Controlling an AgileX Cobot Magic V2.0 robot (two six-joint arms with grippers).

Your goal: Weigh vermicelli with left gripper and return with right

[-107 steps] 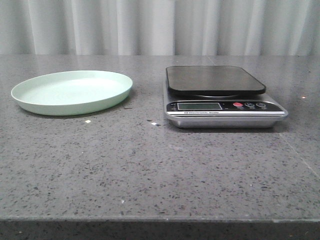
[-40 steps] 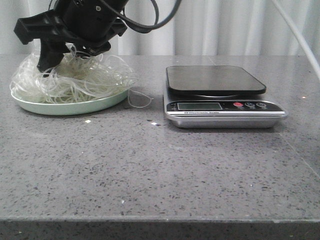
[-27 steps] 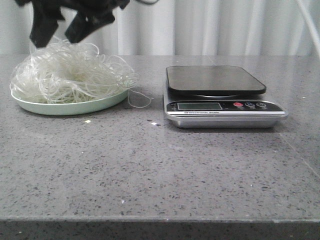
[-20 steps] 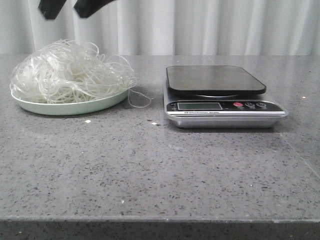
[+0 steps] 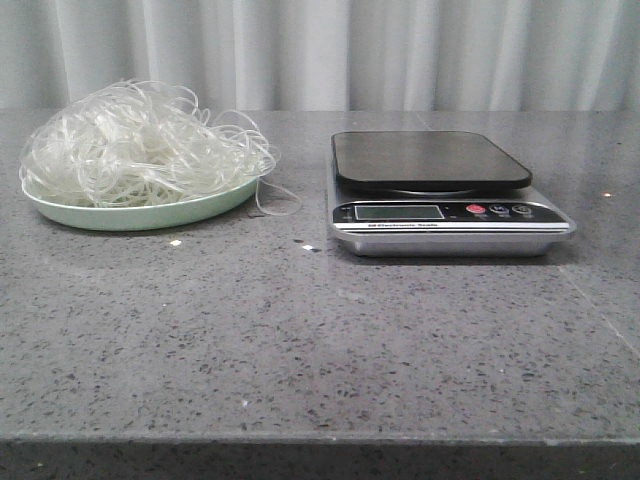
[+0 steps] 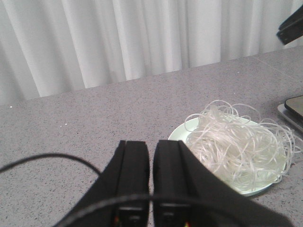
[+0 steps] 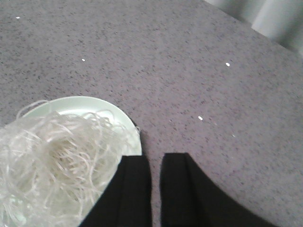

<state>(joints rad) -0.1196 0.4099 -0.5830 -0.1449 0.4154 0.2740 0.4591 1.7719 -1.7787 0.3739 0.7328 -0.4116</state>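
Note:
The vermicelli (image 5: 145,140) lies as a loose whitish tangle on the pale green plate (image 5: 130,218) at the table's left. A few strands hang over the plate's right rim. No gripper shows in the front view. In the left wrist view my left gripper (image 6: 151,142) is empty, its jaws nearly together, above bare table beside the plate (image 6: 177,134) and vermicelli (image 6: 241,146). In the right wrist view my right gripper (image 7: 155,156) is empty, with only a narrow slit between its jaws. It is above the rim of the plate (image 7: 94,104), and the vermicelli (image 7: 52,156) is beside it.
A kitchen scale (image 5: 430,160) with a bare black platform stands right of the plate, its display (image 5: 398,212) facing the front. Its corner shows in the left wrist view (image 6: 296,106). White curtains hang behind the grey stone table (image 5: 320,340). Small pale flecks show in the stone in front of the plate.
The plate was empty at first. Then a gripper was on the vermicelli on the plate, let go and rose out of the front view. The vermicelli stays on the plate.

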